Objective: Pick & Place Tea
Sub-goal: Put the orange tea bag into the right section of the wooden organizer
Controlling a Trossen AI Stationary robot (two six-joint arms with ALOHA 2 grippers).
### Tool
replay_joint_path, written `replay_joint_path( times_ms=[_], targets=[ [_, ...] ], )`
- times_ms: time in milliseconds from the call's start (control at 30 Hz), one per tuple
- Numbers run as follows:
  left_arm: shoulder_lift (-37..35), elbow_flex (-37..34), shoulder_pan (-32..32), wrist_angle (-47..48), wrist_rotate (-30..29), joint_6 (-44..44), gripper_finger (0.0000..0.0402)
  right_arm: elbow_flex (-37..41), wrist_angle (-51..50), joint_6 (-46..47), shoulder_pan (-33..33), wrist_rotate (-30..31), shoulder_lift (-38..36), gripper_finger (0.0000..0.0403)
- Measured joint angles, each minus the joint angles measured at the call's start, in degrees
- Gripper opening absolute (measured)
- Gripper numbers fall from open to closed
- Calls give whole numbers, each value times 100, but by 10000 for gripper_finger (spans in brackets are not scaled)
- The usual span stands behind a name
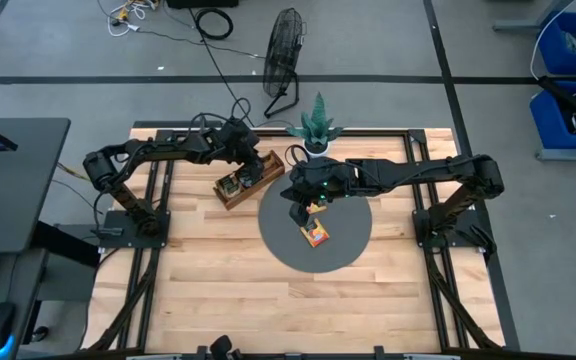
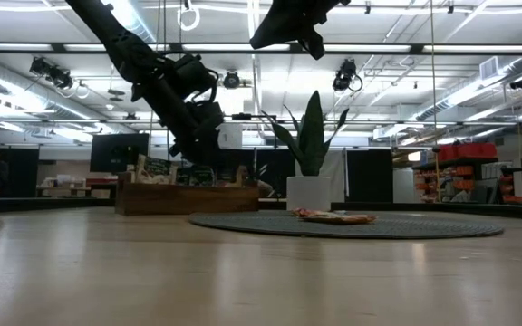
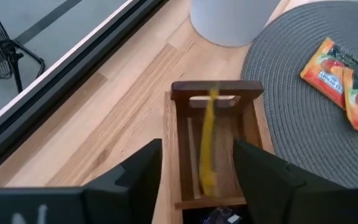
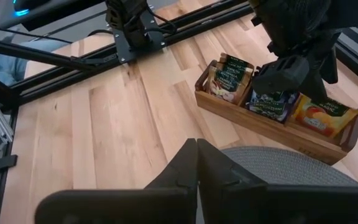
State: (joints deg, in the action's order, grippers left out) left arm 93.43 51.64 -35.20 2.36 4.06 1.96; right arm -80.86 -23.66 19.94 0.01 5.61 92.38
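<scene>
Overhead cam hangs well above, looks straight down, takes in the whole table [image 1: 218, 290] w/ both arms plus floor around it. Low cam sits at tabletop level, faces level across the wood into the room behind; arms drop in from the top. Left wrist cam is v. close, looks down into the end compartment of the wooden tray [image 3: 211, 93], w/ edge of the round grey mat [image 3: 303, 112] beside it. Right wrist cam sits higher, looks across the table at the tray's long side. Tray & mat show in all four views; white plant pot [image 2: 308, 192] shows in overhead, low & left wrist.
</scene>
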Motion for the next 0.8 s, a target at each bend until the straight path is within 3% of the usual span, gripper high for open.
replay_joint_path(
  times_ms=[300,500,633,800],
  targets=[
    [-15,83,0,111,-407,319,224,0,-238,-78,-3,8,0,4],
    [-324,667,2,519,-435,79,224,29,-1609,85,-78,552,0,13],
    [-699,1162,4,994,-516,34,224,567,-1629,417,-139,491,-62,46],
    [-1083,1741,17,1796,-540,-133,224,1313,-1443,261,-133,-57,-76,122]
  ],
)
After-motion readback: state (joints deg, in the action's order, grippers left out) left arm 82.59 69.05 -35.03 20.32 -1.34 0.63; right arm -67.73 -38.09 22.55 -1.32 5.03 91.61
